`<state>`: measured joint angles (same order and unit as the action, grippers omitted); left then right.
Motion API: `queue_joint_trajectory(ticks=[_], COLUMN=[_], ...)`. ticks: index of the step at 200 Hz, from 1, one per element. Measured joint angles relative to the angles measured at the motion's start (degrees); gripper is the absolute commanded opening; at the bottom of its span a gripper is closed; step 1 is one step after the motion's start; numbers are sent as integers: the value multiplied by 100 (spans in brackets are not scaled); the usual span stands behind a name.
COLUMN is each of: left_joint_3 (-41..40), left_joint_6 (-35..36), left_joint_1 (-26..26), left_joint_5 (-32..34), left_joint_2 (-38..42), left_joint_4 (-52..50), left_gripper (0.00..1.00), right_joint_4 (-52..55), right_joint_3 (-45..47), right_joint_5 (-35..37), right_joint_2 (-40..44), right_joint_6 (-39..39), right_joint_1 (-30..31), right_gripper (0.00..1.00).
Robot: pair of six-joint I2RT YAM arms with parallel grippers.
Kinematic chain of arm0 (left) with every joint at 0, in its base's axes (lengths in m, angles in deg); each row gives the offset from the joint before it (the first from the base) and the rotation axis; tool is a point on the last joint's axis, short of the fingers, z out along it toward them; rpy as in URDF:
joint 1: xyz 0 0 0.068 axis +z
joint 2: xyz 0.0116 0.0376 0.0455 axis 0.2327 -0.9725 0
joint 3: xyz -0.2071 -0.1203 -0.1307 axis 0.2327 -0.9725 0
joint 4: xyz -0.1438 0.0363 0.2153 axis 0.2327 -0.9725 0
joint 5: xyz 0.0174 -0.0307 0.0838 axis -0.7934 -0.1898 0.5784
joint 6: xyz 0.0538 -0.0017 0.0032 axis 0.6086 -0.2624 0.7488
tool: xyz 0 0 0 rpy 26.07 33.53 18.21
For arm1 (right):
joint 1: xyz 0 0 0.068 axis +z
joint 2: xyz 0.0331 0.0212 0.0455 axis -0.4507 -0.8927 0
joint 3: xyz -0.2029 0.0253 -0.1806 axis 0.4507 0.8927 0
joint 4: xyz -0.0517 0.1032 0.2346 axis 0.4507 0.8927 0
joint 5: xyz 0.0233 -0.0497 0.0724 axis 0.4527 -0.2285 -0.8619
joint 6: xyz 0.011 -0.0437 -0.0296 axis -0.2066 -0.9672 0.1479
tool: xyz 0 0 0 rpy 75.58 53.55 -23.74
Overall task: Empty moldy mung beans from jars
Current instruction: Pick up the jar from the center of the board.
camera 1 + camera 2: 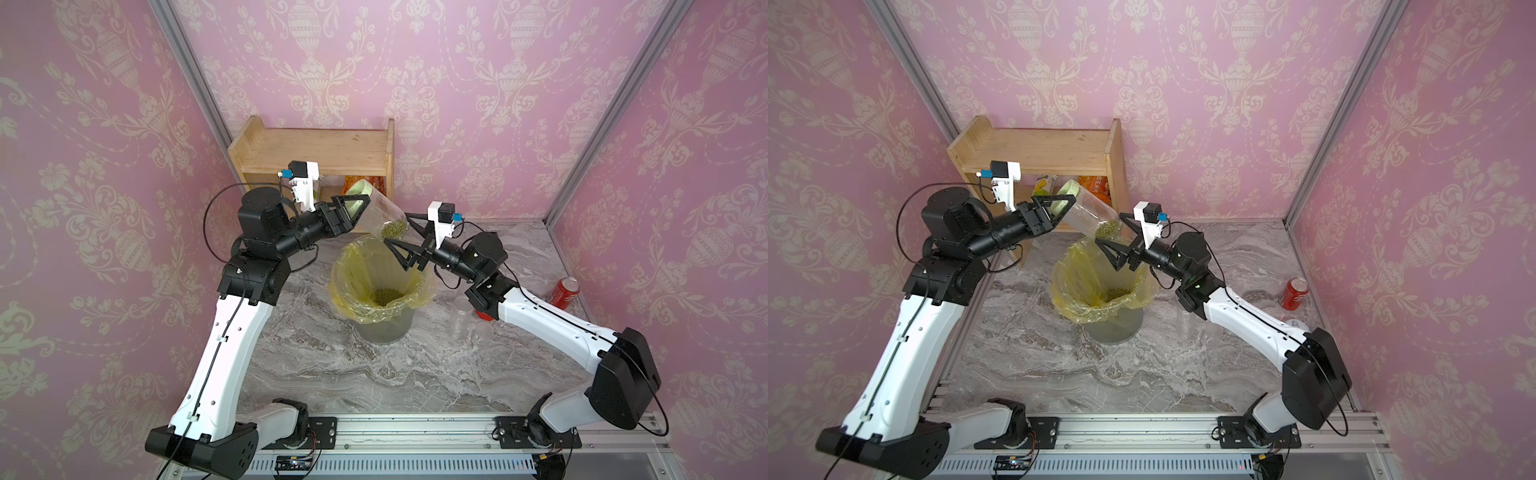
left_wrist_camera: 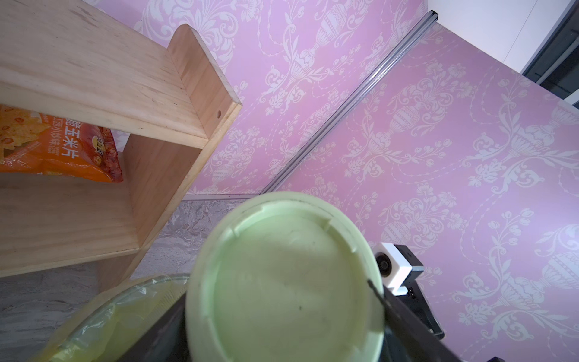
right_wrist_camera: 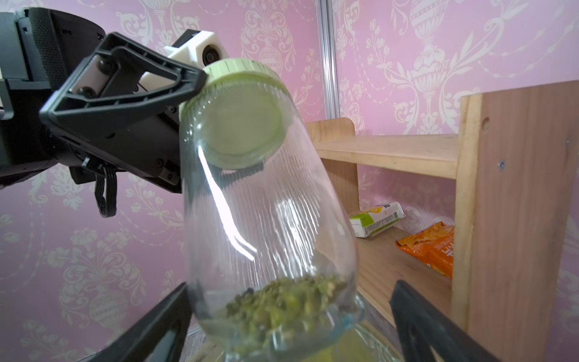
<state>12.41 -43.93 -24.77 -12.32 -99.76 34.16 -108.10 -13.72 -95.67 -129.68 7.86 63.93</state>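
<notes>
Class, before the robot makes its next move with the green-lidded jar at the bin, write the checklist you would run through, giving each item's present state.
1. Left tool holds the jar by its lid: ok.
2. Right tool open, straddling the jar's lower end: ok.
3. Jar held above the lined bin: ok.
4. Lid removed for pouring: not ok, it is on.
5. Lid loosened: cannot tell.
6. Mung beans out of the jar: not ok, they sit at its lower end.

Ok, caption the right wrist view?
Left gripper holds tilted jar by its lid, mung beans pooled low, right gripper open around it.
</notes>
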Motion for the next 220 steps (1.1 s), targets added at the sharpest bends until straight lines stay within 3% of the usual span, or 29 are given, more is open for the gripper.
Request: queue_joint_trajectory(ticks=[220], left_joint_3=[-337], left_joint_6=[-595], left_joint_1=[103], left_joint_5=[7], left_joint_2=[-96], left_joint_4=[804], left_gripper=[14], right_joint_4=[-520], right_joint_3=[-1342], right_joint_5=[-160], right_joint_2=[-1156], right_joint_6=[496], right_joint_1=[90], right_gripper=[96])
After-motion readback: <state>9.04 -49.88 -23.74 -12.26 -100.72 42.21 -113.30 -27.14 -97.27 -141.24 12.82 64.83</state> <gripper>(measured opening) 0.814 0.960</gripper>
